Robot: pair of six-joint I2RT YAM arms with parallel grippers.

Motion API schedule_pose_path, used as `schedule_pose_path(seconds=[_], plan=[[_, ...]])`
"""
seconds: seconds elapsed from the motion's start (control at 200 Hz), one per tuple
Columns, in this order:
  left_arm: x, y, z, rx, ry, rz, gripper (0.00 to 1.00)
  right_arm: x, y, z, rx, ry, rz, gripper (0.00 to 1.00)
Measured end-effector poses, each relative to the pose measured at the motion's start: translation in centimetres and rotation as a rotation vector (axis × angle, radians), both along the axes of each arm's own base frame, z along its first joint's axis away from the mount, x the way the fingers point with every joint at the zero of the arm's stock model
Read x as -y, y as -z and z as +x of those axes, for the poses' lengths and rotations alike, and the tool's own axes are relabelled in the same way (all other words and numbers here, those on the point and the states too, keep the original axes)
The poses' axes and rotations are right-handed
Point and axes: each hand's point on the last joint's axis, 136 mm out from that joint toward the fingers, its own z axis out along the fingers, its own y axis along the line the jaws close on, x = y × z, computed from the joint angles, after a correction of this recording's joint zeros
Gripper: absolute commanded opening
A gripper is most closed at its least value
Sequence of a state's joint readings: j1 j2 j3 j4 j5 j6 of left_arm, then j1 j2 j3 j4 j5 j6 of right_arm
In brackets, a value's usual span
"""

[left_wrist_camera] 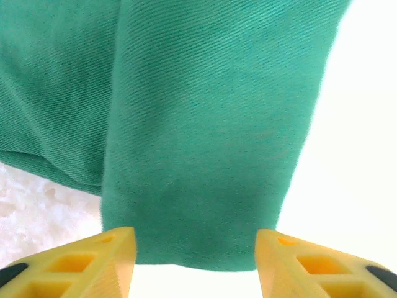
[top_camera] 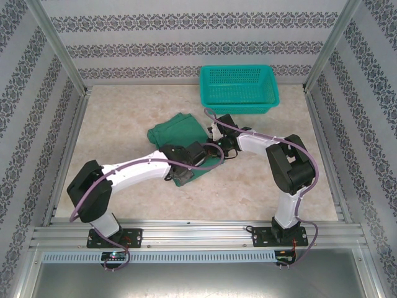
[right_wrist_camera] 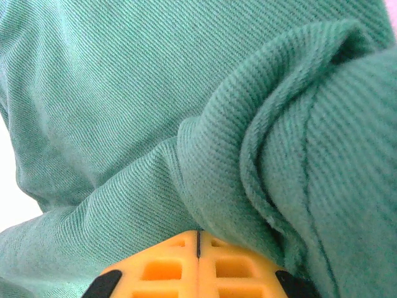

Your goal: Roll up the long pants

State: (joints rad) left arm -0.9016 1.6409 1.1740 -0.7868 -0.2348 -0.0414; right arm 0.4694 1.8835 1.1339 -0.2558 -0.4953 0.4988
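The long pants (top_camera: 177, 129) lie as a folded dark green bundle in the middle of the table. In the left wrist view a flat band of the pants (left_wrist_camera: 205, 136) runs down to a hem between my yellow fingers (left_wrist_camera: 102, 261). My left gripper (left_wrist_camera: 195, 264) is open, one finger on each side of that hem. From above, the left gripper (top_camera: 197, 156) sits at the bundle's near left edge. My right gripper (top_camera: 214, 138) meets the bundle from the right. Its jaws are pressed together at a raised fold of the pants (right_wrist_camera: 248, 155), so the right gripper (right_wrist_camera: 198, 239) is shut on the fabric.
A teal mesh basket (top_camera: 239, 87) stands at the back of the table, just beyond the pants. Aluminium frame posts and patterned walls enclose the table on three sides. Bare beige tabletop (top_camera: 118, 130) lies left of the bundle and in front of it.
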Motion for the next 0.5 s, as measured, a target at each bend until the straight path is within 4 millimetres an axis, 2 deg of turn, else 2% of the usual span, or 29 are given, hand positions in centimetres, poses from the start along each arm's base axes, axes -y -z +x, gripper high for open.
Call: schedule_pose_path(seconds=[0.105, 0.18, 0.34, 0.5], plan=[[1.4, 0.6, -0.8, 0.028, 0.072, 0.038, 0.58, 0.0, 0.0, 0.0, 0.002, 0.000, 0.001, 0.00], [1.9, 1.9, -0.9, 0.045, 0.113, 0.108, 0.57, 0.0, 0.0, 0.0, 0.003, 0.000, 0.002, 0.00], [2.2, 5.0, 0.1, 0.075, 0.154, 0.248, 0.59, 0.0, 0.0, 0.0, 0.004, 0.000, 0.002, 0.00], [2.0, 5.6, 1.2, 0.129, 0.170, 0.309, 0.63, 0.0, 0.0, 0.0, 0.008, 0.000, 0.004, 0.00]])
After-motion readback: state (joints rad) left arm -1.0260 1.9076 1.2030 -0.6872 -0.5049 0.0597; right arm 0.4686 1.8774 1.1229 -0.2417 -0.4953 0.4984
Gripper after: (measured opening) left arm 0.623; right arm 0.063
